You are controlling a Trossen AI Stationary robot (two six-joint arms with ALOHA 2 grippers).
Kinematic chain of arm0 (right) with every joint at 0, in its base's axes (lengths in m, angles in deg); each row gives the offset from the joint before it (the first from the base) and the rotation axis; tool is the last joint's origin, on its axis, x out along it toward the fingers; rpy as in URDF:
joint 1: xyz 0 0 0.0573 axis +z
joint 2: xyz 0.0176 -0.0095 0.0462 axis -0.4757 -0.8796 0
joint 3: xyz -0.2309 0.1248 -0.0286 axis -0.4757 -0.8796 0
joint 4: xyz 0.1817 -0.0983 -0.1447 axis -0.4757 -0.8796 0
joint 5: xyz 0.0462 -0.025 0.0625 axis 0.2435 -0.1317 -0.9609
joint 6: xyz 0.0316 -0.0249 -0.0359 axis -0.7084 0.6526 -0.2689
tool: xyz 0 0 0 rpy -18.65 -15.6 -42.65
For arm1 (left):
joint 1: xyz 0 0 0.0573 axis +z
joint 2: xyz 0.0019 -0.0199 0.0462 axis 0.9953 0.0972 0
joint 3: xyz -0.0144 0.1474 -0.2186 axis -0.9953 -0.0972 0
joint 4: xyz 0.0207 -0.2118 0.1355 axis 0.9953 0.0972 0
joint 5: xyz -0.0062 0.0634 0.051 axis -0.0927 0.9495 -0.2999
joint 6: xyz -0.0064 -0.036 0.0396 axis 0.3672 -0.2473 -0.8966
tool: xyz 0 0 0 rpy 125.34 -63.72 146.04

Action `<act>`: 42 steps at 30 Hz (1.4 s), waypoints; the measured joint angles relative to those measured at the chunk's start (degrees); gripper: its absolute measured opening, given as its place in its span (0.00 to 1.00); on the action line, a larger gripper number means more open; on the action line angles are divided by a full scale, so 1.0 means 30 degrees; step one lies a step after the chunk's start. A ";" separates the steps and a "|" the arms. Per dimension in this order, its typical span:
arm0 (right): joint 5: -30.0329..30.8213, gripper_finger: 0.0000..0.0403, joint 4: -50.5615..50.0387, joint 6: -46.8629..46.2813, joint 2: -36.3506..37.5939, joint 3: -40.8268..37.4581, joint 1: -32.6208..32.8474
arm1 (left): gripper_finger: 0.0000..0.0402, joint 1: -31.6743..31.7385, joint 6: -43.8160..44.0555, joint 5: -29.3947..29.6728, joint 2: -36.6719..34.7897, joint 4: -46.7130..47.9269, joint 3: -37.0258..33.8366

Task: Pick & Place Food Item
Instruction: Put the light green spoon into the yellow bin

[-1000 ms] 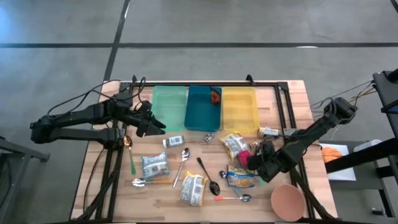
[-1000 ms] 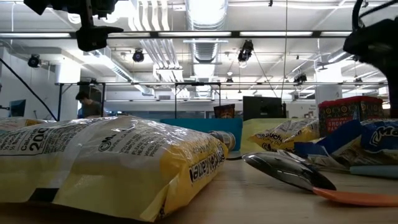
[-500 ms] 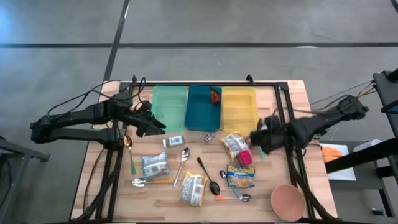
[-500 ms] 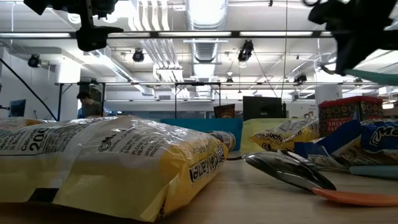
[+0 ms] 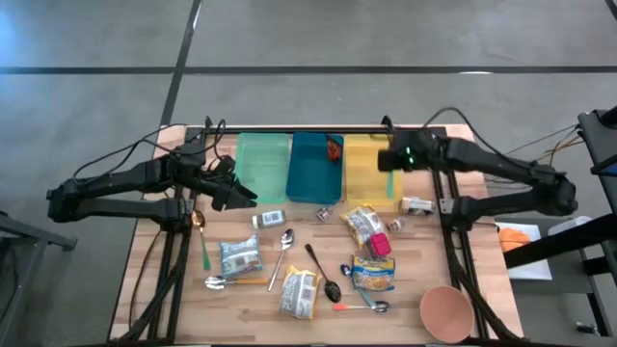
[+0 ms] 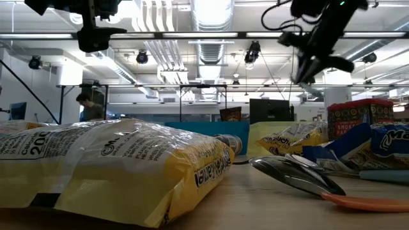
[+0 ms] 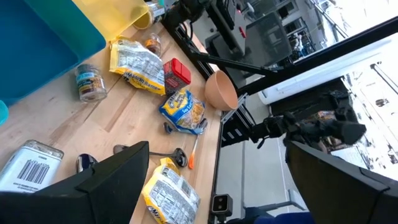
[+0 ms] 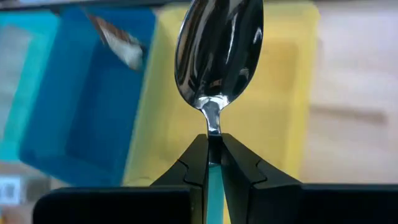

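Right gripper (image 8: 213, 163) with spoon (image 8: 219, 56) above yellow bin (image 8: 292, 124)

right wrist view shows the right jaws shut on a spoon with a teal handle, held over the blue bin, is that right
Not quite. The right gripper has its jaws shut on the teal-handled spoon, but the spoon is over the yellow bin, not the blue bin beside it. The right wrist view shows yellow behind the bowl, and the high view puts that gripper at the yellow bin.
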 joint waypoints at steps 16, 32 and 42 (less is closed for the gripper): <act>-0.2864 0.05 0.0536 0.4277 -0.9079 0.3317 -0.2983 | 0.96 0.0000 0.0070 0.0284 0.0000 -0.0080 0.0000; -0.3099 0.05 0.0462 0.3901 -1.0330 0.0617 -0.2997 | 0.96 -0.0007 -0.0002 0.0277 0.0000 -0.0068 0.0000; -0.2866 0.05 0.1174 0.3224 -1.0805 0.0211 -0.2997 | 0.96 -0.0007 -0.0002 0.0346 0.0000 -0.0068 0.0000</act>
